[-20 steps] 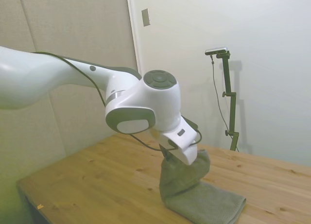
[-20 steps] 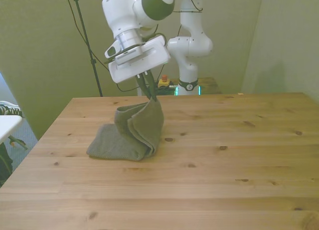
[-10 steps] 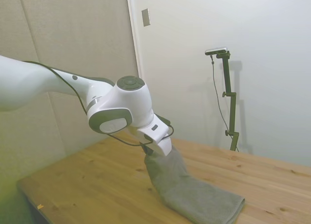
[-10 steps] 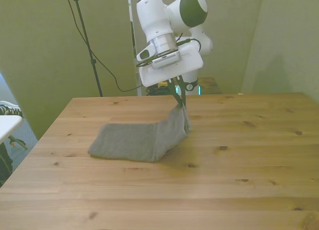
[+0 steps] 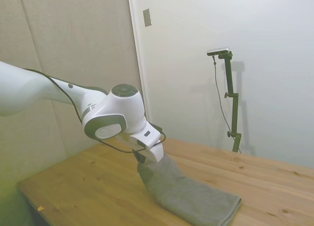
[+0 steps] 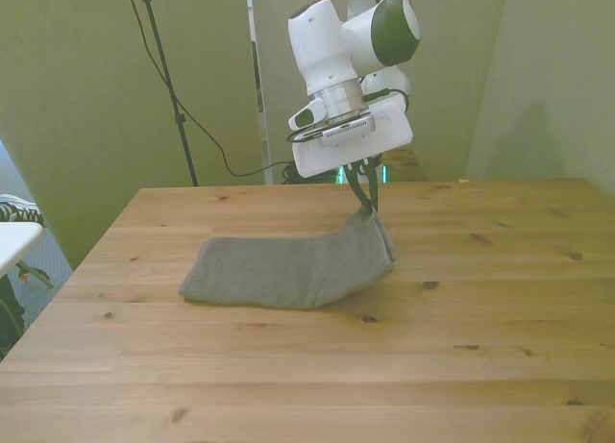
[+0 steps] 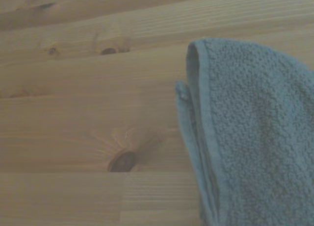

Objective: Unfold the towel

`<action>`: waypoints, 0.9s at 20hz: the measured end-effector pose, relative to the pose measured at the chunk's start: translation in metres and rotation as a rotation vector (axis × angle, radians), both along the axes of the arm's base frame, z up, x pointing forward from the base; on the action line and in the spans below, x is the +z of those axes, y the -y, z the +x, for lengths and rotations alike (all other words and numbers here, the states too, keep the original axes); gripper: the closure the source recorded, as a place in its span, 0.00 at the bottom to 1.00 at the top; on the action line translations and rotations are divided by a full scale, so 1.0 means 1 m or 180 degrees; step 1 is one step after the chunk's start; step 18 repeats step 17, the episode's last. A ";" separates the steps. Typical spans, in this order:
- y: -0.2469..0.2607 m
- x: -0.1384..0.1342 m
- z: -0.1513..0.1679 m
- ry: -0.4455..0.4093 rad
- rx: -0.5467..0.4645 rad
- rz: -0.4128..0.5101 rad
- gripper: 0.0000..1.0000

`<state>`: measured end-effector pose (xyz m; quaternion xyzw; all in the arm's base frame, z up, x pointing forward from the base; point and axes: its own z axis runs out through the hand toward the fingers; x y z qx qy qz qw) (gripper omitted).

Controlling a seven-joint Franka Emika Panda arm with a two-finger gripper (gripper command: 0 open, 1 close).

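Note:
The grey towel [image 6: 288, 268] lies stretched along the wooden table [image 6: 307, 366], its end toward the front view's right lifted off the wood. My gripper [image 6: 366, 209] is shut on that raised end, a little above the table. In the side view the towel [image 5: 191, 196] slopes down from the gripper [image 5: 141, 160] to lie flat toward the near right. The wrist view shows the towel's hemmed edge [image 7: 245, 138] hanging over bare planks, with a second layer of edge behind it.
A wall stands close behind the table's far side in the side view. A black cable [image 6: 183, 116] hangs behind the table at the front view's left. Bare wood [image 6: 500, 270] spreads to the front view's right of the towel.
My gripper has carried the towel's end toward the front view's right and lower. The bunched fold has opened out into a long, nearly flat strip.

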<state>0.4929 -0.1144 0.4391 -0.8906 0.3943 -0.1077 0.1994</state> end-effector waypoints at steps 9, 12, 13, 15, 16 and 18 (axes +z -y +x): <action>-0.003 -0.006 -0.002 -0.0459 -0.0434 -0.0633 0.00; -0.015 -0.002 -0.009 -0.0719 -0.0639 -0.0942 0.00; -0.022 0.002 -0.014 -0.0814 -0.0690 -0.1000 0.00; -0.040 0.015 -0.031 -0.0919 -0.0698 -0.1063 0.00; -0.049 0.020 -0.044 -0.0960 -0.0655 -0.1078 0.00; -0.055 0.027 -0.059 -0.0992 -0.0628 -0.1092 0.00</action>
